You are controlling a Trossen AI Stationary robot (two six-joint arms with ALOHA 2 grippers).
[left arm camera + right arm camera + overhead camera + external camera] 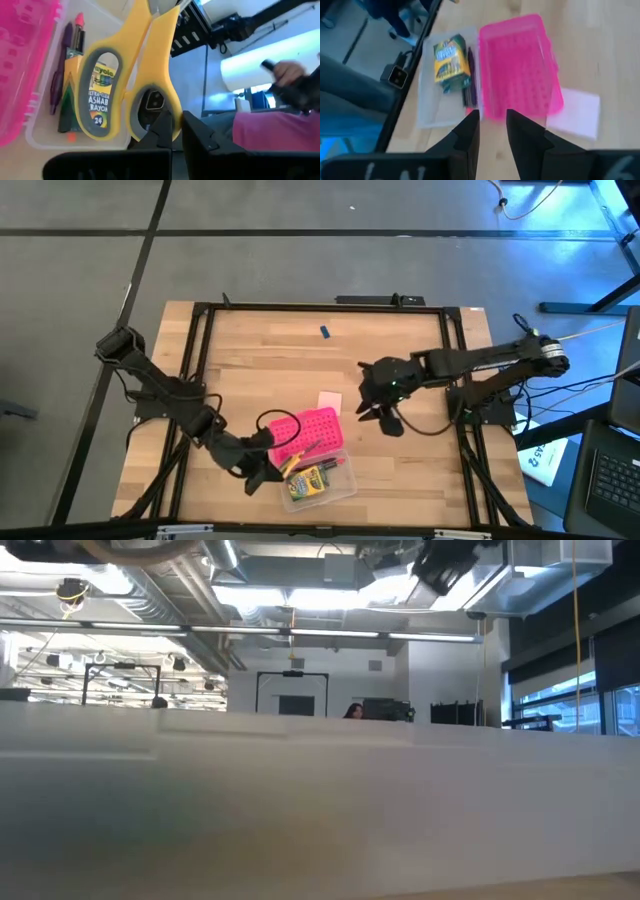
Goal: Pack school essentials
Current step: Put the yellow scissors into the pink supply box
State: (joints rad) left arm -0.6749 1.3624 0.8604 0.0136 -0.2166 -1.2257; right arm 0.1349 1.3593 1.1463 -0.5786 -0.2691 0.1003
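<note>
You're in a lab or open industrial workspace, not a home. Look across the low view: exposed ceiling ducts (180, 585) and pipes, strip lighting, black metal frames (292, 692) standing in the far room, tall windows (570, 705) at one side. From above you see a grey concrete floor (300, 260) with seam lines, a butcher-block wooden table (300, 370) boxed in a black metal frame (320, 307), loose cables (530, 205) trailing over the floor, and a laptop keyboard (610, 475) at the edge.
</note>
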